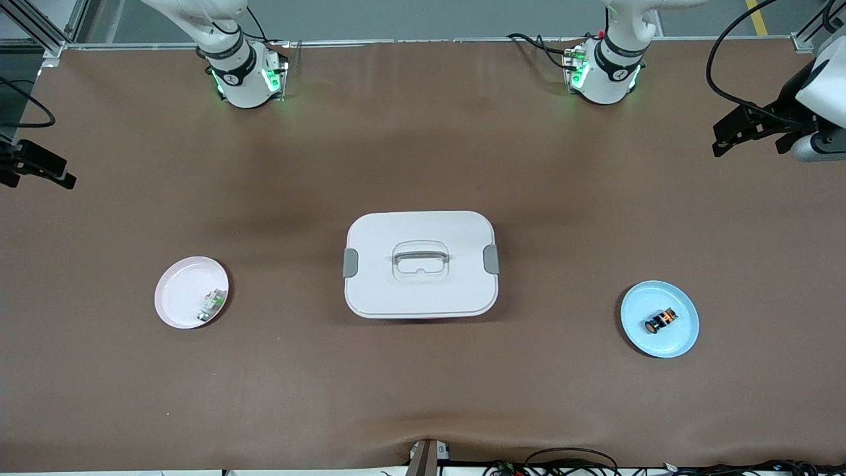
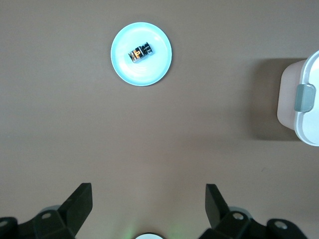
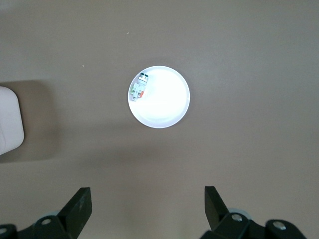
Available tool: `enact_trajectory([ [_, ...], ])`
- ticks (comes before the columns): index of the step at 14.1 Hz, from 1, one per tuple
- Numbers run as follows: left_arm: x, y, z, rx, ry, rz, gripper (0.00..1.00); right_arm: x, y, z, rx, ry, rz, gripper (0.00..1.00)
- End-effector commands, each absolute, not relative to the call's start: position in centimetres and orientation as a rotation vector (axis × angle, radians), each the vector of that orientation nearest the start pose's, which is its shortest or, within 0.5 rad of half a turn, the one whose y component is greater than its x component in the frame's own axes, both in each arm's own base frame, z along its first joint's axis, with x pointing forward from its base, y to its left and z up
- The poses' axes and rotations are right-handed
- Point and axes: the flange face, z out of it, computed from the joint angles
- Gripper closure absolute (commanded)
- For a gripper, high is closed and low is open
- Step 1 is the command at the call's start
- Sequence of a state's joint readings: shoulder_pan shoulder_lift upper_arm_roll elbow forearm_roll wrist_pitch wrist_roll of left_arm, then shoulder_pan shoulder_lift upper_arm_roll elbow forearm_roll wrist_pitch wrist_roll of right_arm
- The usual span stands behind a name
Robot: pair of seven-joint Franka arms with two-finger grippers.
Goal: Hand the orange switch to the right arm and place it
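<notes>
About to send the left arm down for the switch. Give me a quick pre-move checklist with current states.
1. Orange switch lies on its side on the blue plate: ok.
2. Left gripper open, empty, up over bare table at the left arm's end: ok.
3. Nothing between left gripper and switch: ok.
4. Right gripper open, empty, waiting at the right arm's end: ok.
5. Pink plate holds only a white-and-green part near its rim: ok.
6. White box lidded, mid-table between the plates: ok.
</notes>
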State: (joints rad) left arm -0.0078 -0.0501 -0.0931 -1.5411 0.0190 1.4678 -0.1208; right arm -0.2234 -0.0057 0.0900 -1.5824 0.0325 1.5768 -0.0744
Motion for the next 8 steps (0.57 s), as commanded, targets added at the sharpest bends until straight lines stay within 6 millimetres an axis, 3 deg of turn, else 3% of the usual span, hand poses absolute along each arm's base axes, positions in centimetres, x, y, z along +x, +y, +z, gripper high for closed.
enact_trajectory([
  [1,52.7,-5.0,66.2,-3.098,-0.042,0.038,0.00,55.0,-7.0,62.7,-3.103,0.102,-0.001,0.00],
  [4,53.2,-4.6,65.6,-3.095,-0.033,0.052,0.00,55.0,-7.0,62.7,-3.103,0.102,-0.001,0.00],
  [8,55.5,-3.1,61.6,-3.086,-0.091,0.144,0.00,55.0,-7.0,62.7,-3.103,0.102,-0.001,0.00],
])
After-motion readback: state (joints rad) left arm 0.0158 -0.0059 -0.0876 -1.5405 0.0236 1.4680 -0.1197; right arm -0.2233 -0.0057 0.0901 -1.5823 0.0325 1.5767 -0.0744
